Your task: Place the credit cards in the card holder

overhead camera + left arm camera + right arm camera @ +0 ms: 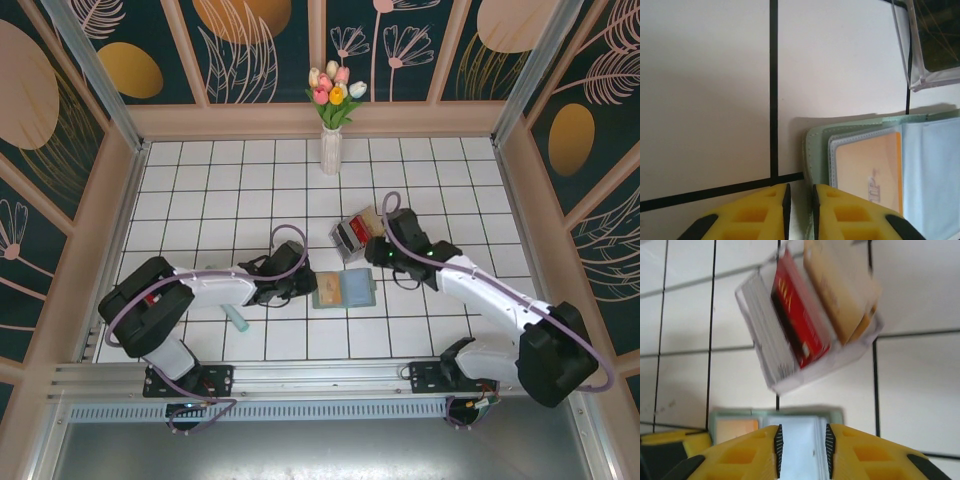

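1. Yellow fingers of our left gripper are standing a narrow slit apart, gripping nothing, right at the near-left edge of the card holder.
2. Our right gripper is hovering with its jaws parted and empty just beyond the holder's pale blue side.
3. We are seeing the card holder lying open and flat on the white tiled table between both grippers, with an orange card sitting in a clear pocket.
4. Just beyond it, a clear plastic box is lying askew, holding a red card, a tan card and pale grey cards on edge.
5. A teal stick is lying near our left arm.
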